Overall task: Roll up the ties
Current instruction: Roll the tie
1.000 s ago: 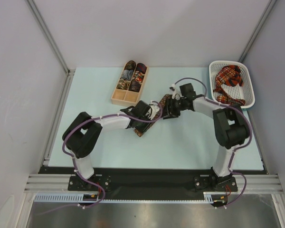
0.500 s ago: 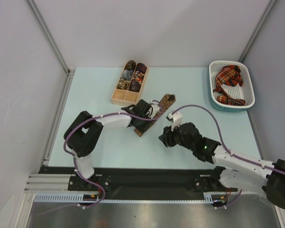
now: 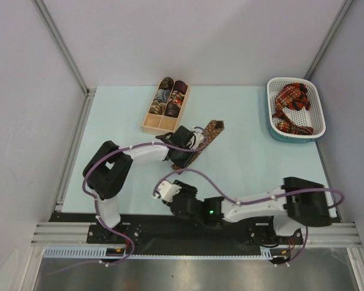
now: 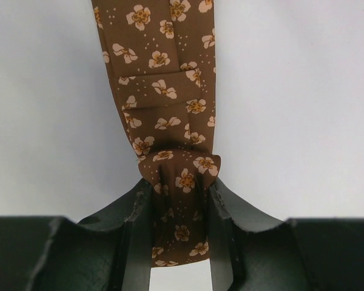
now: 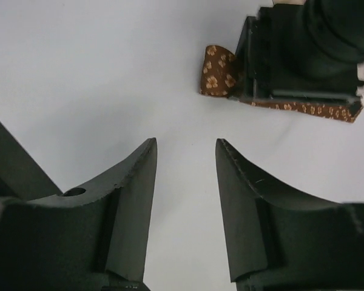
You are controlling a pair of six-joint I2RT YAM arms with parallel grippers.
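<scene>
The pale table (image 3: 255, 163) carries a white basket (image 3: 270, 115) at far right, heaped with red plaid ties (image 3: 291, 103), and a wooden box (image 3: 151, 125) at far centre holding rolled ties (image 3: 171, 97). The brown tie (image 4: 170, 91) lies flat just beside the box, running diagonally, its near end turned into a small roll. The left gripper (image 4: 181, 188) pinches that roll between both fingers. The right gripper (image 5: 185, 145), near the front edge, stands spread over bare table with nothing between its jaws.
</scene>
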